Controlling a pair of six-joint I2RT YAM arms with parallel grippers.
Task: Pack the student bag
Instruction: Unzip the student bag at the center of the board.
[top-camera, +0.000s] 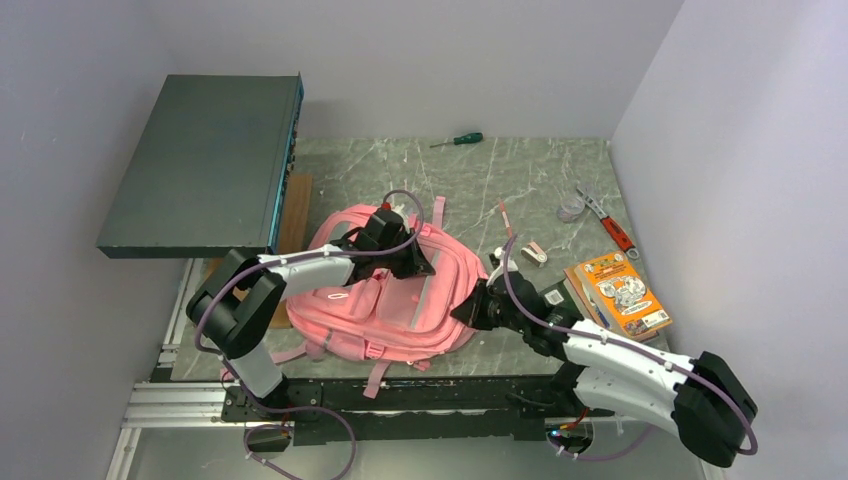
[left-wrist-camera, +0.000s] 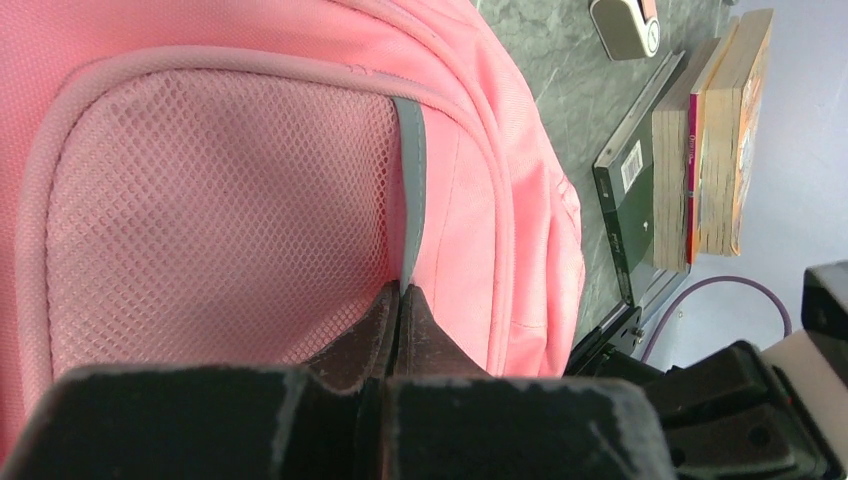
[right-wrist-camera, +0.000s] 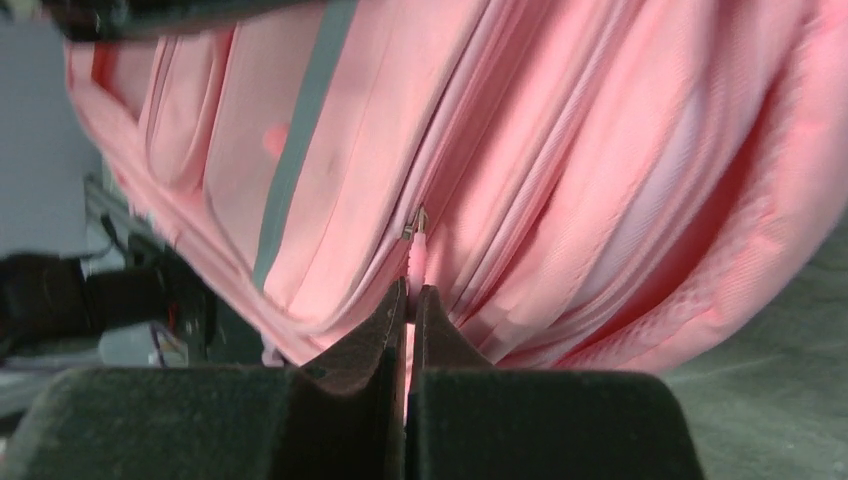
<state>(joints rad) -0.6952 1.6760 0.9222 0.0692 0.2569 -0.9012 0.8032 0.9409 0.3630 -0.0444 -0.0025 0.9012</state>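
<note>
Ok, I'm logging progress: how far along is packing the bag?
Nothing looks packed: the books lie on the table beside the student bag. In hand: the left gripper pinches its grey trim, the right gripper holds a zipper pull. Left: unzipping, loading, closing.

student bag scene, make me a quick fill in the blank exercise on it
1. The right gripper is shut on the zipper pull of the ____ student bag.
2. The left gripper, shut, meets the grey trim beside the bag's ____ pocket.
3. The screwdriver at the table's far edge has a ____ handle.
4. The books lie on the bag's ____ side.
Missing words: pink, mesh, green, right
</note>
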